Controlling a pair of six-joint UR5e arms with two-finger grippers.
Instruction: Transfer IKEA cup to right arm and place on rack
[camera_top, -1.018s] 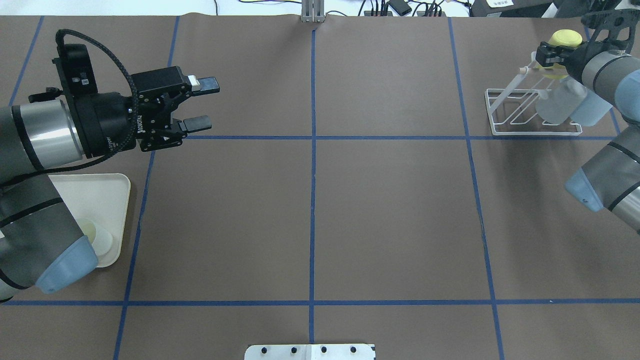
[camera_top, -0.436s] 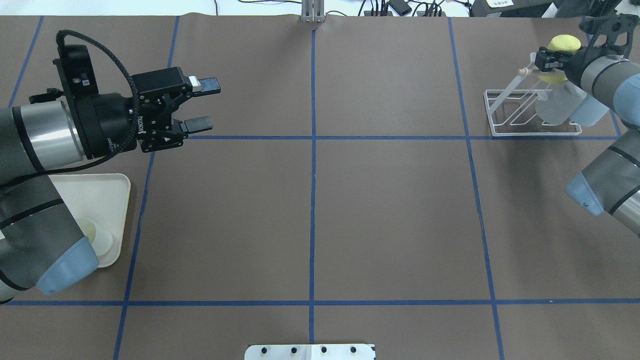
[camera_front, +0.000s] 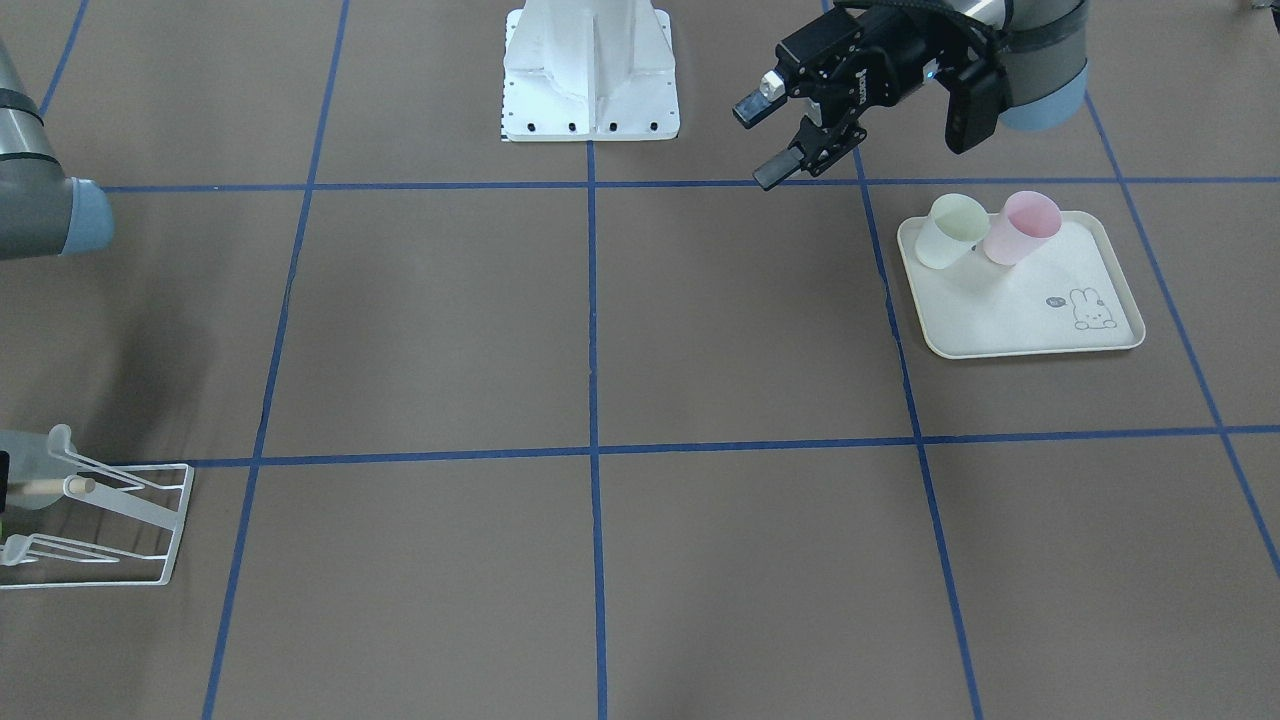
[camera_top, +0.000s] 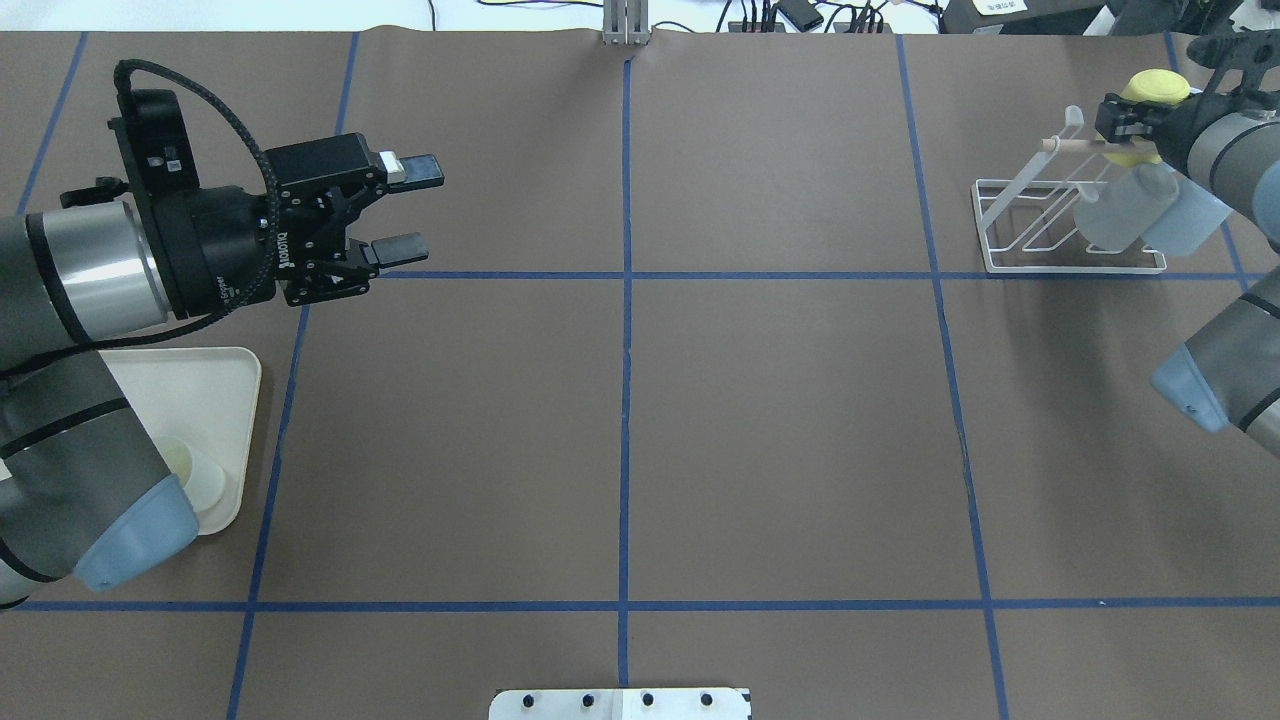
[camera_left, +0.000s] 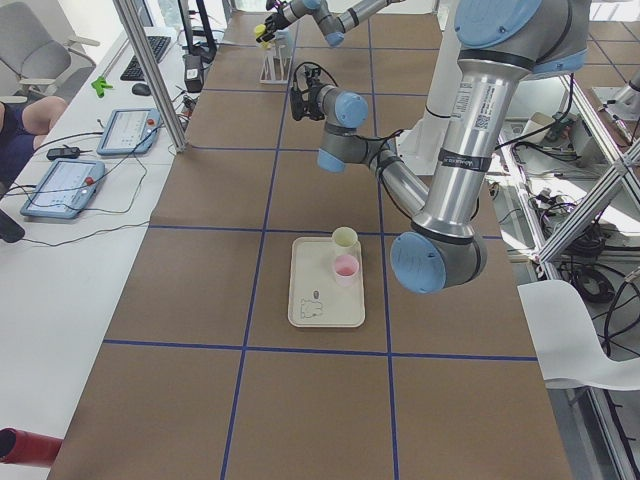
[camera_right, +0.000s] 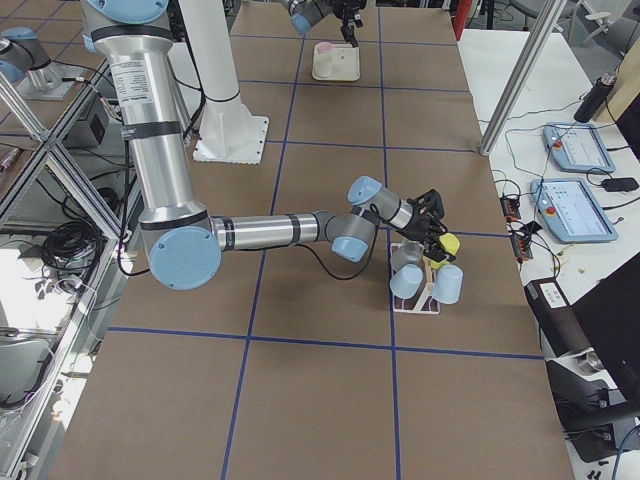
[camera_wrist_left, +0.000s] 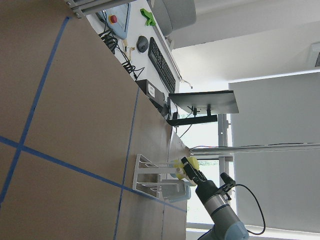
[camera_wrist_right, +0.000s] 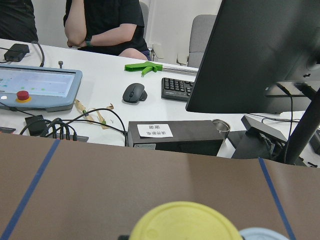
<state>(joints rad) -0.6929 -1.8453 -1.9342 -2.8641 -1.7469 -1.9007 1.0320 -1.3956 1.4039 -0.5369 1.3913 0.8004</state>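
The IKEA cup is yellow and hangs over the far right end of the white wire rack, level with its wooden dowel. My right gripper is shut on it. The right wrist view shows the cup's round yellow bottom at the lower edge. The exterior right view shows the cup above the rack. My left gripper is open and empty above the left half of the table, also visible in the front-facing view.
Two pale bluish cups hang on the rack. A cream rabbit-print tray under my left arm holds a green cup and a pink cup. Monitor, keyboard and people sit beyond the table's far edge.
My right gripper has moved rightward with the yellow cup, uncovering more of the rack's dowel. The left arm has barely moved.
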